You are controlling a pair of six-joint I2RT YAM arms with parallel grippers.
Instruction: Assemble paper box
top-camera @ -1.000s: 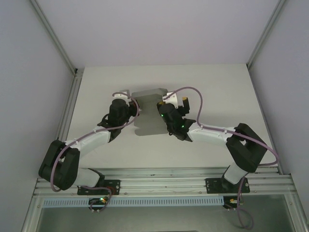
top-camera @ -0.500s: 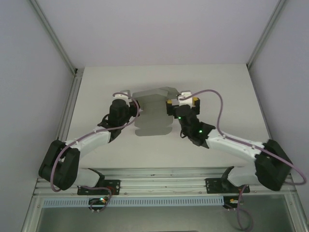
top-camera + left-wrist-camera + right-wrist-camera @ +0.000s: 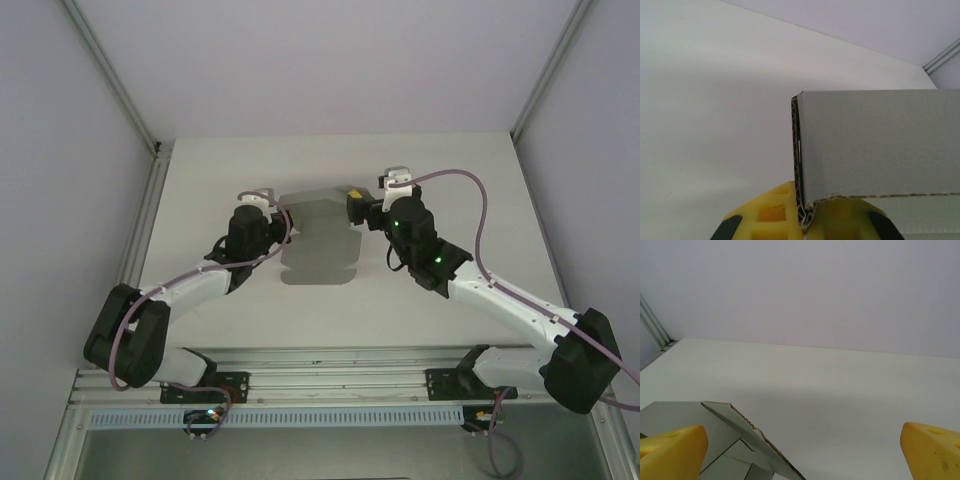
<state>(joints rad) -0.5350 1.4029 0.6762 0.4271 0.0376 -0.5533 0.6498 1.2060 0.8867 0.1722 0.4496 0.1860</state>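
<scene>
A white table (image 3: 470,180) sits boxed by plain pale walls (image 3: 330,60) with aluminium corner posts (image 3: 112,78), evenly lit.

The paper box (image 3: 880,145) runs off the left wrist view's right edge

One plain grey die-cut card paper box (image 3: 318,245) out there, one white bench (image 3: 460,180), and two yellow-fingered grippers: left end effector (image 3: 277,213), right end effector (image 3: 354,205).

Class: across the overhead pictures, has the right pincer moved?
Yes. The right pincer has risen, staying near the right edge of the paper box.
</scene>
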